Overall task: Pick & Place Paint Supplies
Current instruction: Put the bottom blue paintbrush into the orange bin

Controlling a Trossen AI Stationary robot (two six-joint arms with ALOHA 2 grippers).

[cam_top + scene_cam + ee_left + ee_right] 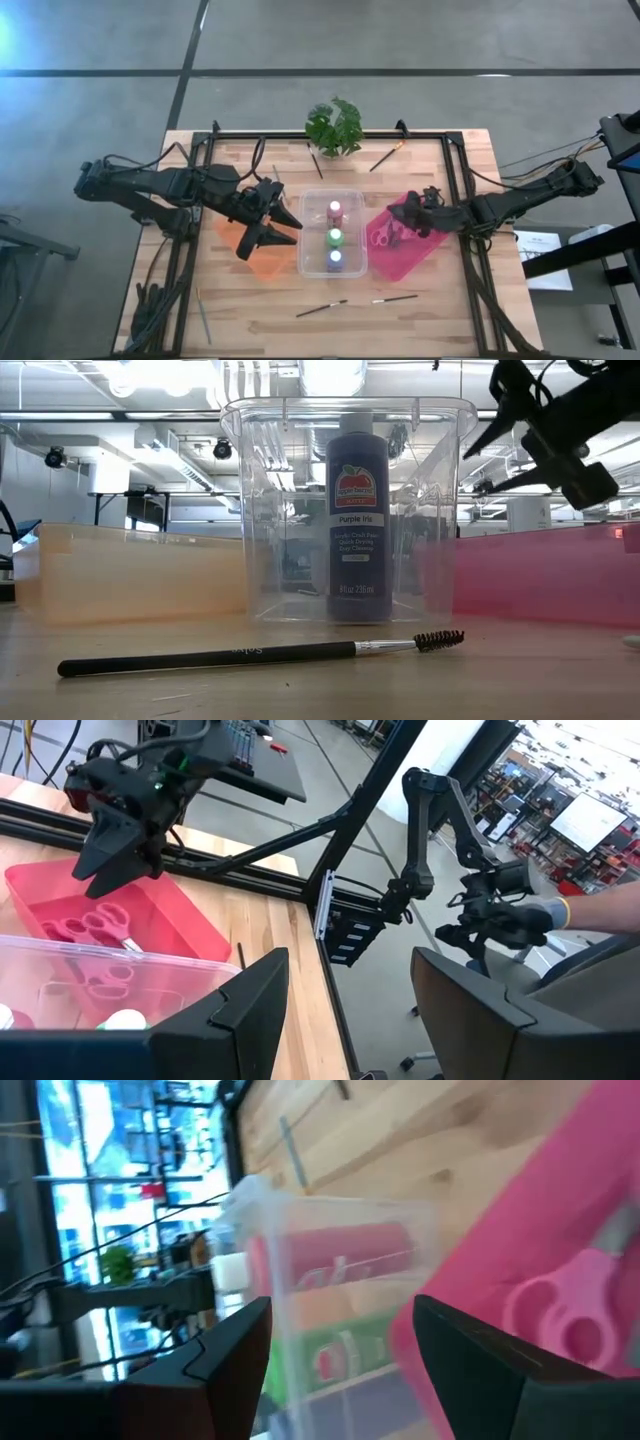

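Hovering spread over the pink tray (420, 258) with scissors (381, 237), right end effector (410, 216); left end effector (268, 216) spread beside clear bin (305, 235)

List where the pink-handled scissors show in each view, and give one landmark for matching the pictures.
High view: the scissors lie in the pink tray, right of the clear bin, under the right gripper.
Low view: not visible; only the tray's wall shows.
Left wrist view: scissors in the tray, beyond the bin.
Right wrist view: handles close by.
Shared landmark: the clear bin.
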